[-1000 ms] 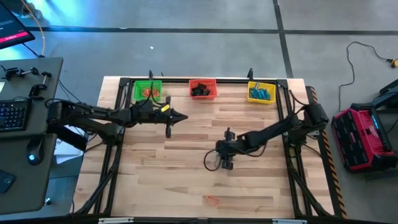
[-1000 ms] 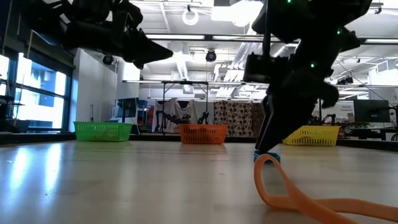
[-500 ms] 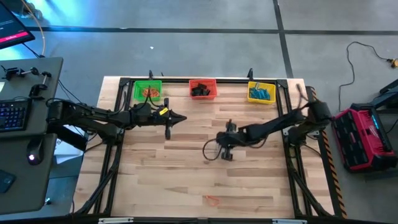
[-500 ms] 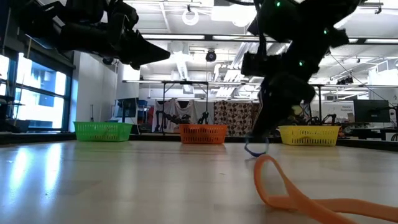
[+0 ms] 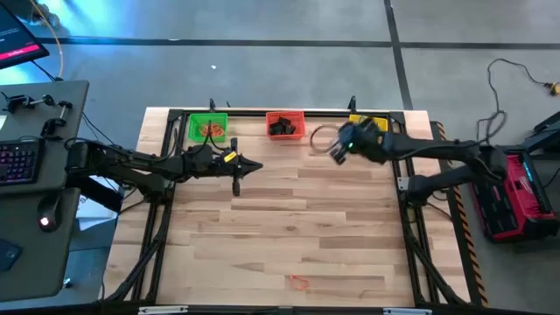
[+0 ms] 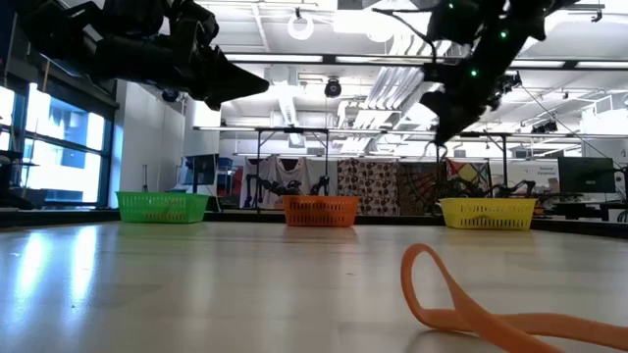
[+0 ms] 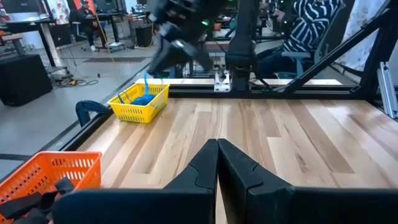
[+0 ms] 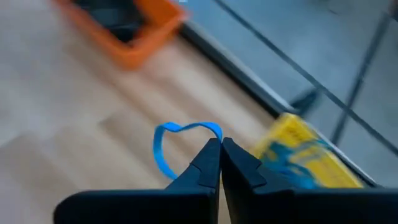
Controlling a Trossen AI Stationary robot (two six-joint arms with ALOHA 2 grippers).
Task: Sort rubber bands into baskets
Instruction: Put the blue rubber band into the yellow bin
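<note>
My right gripper [image 5: 336,151] hangs over the table's far side, between the red-orange basket [image 5: 285,124] and the yellow basket [image 5: 371,128], shut on a blue rubber band [image 8: 169,142]. The yellow basket holds blue bands, the red-orange one black bands, and the green basket [image 5: 207,128] orange ones. My left gripper [image 5: 255,164] hovers shut over the table's left middle, holding nothing. One orange rubber band [image 5: 299,281] rests on the wood near the front edge, one end of its loop standing up, large in the low view [image 6: 461,294]. My right gripper pinches one spot of the blue band's loop [image 8: 213,130] between its two fingertips. The fingers slant downward, coming from the table's right. The band is lifted clear of the table, and its open loop stands out beyond the fingertips.
The three baskets stand in a row along the far edge, inside a black metal frame [image 5: 262,112] that runs round the table. Bare wood lies between the arms. A seated person [image 7: 311,31] shows beyond the table in the left wrist view.
My right gripper has taken the blue band up off the middle of the table. It has risen and swung toward the far right, to beside the yellow basket, rolling its wrist on the way. The band now hangs clear of the wood.
</note>
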